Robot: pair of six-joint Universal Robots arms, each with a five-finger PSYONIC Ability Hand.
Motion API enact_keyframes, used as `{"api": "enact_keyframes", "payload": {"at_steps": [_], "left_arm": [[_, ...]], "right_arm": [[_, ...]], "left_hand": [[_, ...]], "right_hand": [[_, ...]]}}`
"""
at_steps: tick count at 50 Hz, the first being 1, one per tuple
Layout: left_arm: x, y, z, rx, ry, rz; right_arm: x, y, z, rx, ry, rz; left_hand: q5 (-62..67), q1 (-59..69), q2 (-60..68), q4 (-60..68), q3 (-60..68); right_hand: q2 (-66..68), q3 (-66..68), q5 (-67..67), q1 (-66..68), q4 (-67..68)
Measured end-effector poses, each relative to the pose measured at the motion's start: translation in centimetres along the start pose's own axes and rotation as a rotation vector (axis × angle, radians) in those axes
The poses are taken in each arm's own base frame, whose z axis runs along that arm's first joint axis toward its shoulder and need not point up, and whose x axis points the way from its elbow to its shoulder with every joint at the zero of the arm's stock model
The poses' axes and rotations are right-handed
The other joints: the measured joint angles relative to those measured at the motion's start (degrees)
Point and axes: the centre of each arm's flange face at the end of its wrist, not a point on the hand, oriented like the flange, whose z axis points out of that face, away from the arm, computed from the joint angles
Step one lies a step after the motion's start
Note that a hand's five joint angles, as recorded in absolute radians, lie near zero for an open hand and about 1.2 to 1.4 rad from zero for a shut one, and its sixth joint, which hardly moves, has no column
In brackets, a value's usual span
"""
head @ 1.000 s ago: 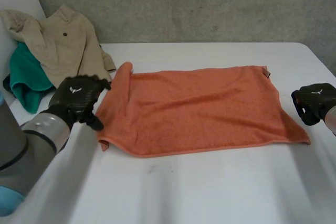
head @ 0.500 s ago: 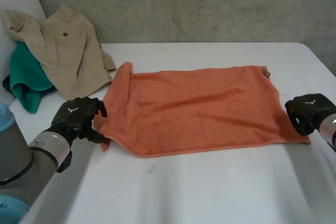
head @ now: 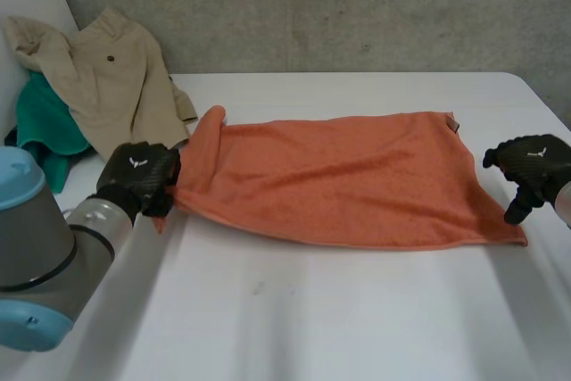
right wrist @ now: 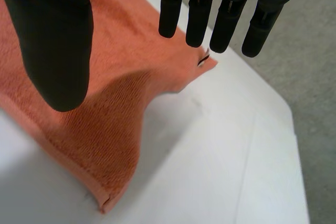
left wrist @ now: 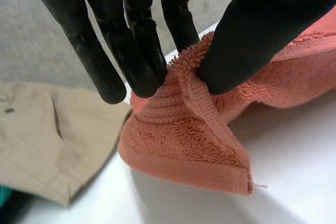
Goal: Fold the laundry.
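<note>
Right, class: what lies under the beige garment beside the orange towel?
A green cloth pokes out from under the beige garment. How far it runs beneath, and whether anything else lies there, is covered.

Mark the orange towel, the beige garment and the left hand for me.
orange towel [head: 348,176]: head view, the middle of its flat spread.
beige garment [head: 107,86]: head view, the middle of the crumpled cloth.
left hand [head: 136,171]: head view, the back of the hand, at the towel's corner.
</note>
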Motion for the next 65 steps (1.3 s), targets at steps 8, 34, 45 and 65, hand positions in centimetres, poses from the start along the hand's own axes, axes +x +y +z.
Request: {"api": "enact_keyframes", "payload": {"at_steps": [8, 34, 45, 65], "left_arm": [[-0.3, -1.3, 2.2, 0.032, -0.023, 0.016], [-2.0, -2.5, 8.4, 0.032, -0.095, 0.013], [-2.5, -2.2, 8.7, 0.016, -0.120, 0.007], [-2.4, -3.0, 5.1, -0.097, -0.080, -0.006]], "right_arm": [[-0.9, -0.4, -1.5, 0.005, -0.061, 0.013], [-3.5, 4.3, 1.1, -0.027, -0.171, 0.136], [-3.0, 5.3, 3.2, -0.053, -0.134, 0.104], [-0.9, 2.9, 2.6, -0.009, -0.058, 0.052]], "left_hand": [[0.0, 0.0, 0.2, 0.1, 0.0], [0.0, 0.0, 0.4, 0.1, 0.0], [0.0, 0.0, 0.4, 0.1, 0.0], [0.0, 0.0, 0.6, 0.1, 0.0]], "right_hand": [[0.0, 0.0, 0.2, 0.0, -0.2], [2.9, 3.7, 6.3, 2.8, 4.8], [18.8, 19.0, 20.5, 18.1, 19.4], [41.6, 42.9, 43.2, 35.7, 44.1]]}}
